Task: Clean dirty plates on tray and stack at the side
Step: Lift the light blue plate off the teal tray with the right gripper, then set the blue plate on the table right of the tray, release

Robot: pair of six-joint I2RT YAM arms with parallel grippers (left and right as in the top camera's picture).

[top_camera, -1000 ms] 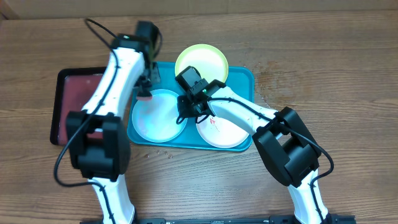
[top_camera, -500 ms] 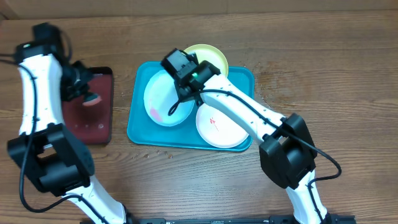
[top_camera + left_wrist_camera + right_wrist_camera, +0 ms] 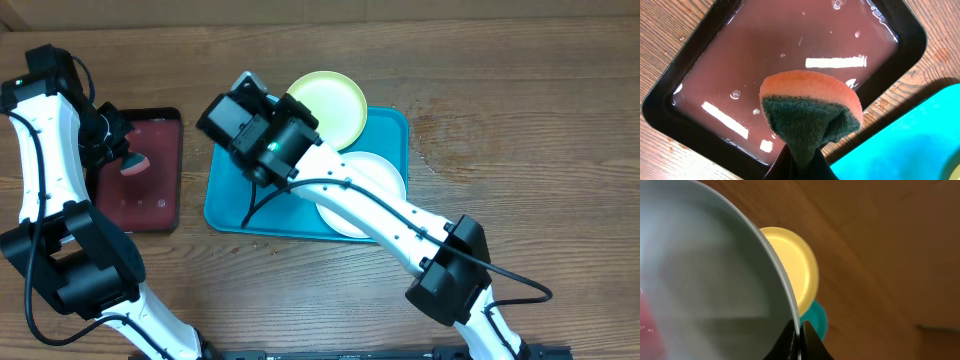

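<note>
So the right hand (image 3: 799, 330) pinches the blue plate (image 3: 705, 280) by its rim, and the left hand (image 3: 797, 162) grips a sponge (image 3: 810, 107) over the red tray (image 3: 912, 40). Guessing stacking's next: set the plate down by the yellow one.

Robot lab bench. Indicators: cabled left arm (image 3: 38, 150) and right arm (image 3: 385, 218) at the near edge of a wood-grain table (image 3: 520, 100); turquoise tray (image 3: 225, 207) and dark red tray (image 3: 150, 200).

Wood table (image 3: 520, 120) — w/ turquoise tray (image 3: 225, 208), dark-red tray (image 3: 150, 200) just beside

Sponge (image 3: 810, 107) above wet dark red tray (image 3: 657, 105)
</note>
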